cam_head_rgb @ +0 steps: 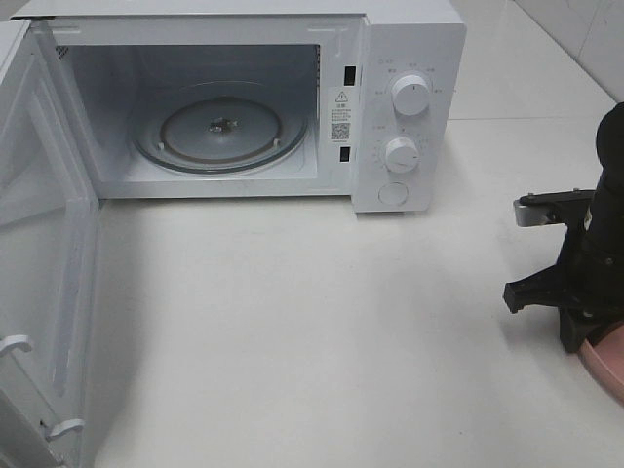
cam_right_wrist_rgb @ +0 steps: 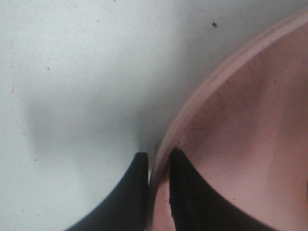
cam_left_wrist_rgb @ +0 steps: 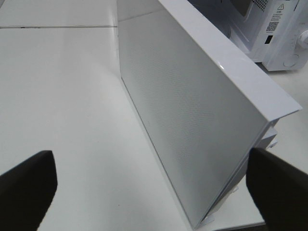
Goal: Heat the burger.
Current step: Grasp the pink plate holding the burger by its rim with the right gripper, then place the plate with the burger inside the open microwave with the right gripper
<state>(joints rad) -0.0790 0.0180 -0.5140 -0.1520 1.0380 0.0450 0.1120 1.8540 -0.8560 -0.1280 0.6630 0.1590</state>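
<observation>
The burger is out of view in every frame. At the right edge of the exterior view, my right gripper (cam_head_rgb: 583, 339) reaches down onto a pink plate (cam_head_rgb: 609, 369) that is cut off by the frame. In the right wrist view this gripper (cam_right_wrist_rgb: 159, 155) has one black finger (cam_right_wrist_rgb: 134, 183) outside the pink plate's (cam_right_wrist_rgb: 240, 120) rim and the other inside, closed tight on the rim. My left gripper (cam_left_wrist_rgb: 151, 175) is wide open with nothing held, facing the outer face of the microwave door (cam_left_wrist_rgb: 192, 120).
A white microwave (cam_head_rgb: 409, 107) stands at the back with its cavity open and a bare glass turntable (cam_head_rgb: 222, 132) inside. Its door (cam_head_rgb: 49, 253) swings out along the left edge. White tabletop (cam_head_rgb: 312, 322) stretches between the microwave and the plate.
</observation>
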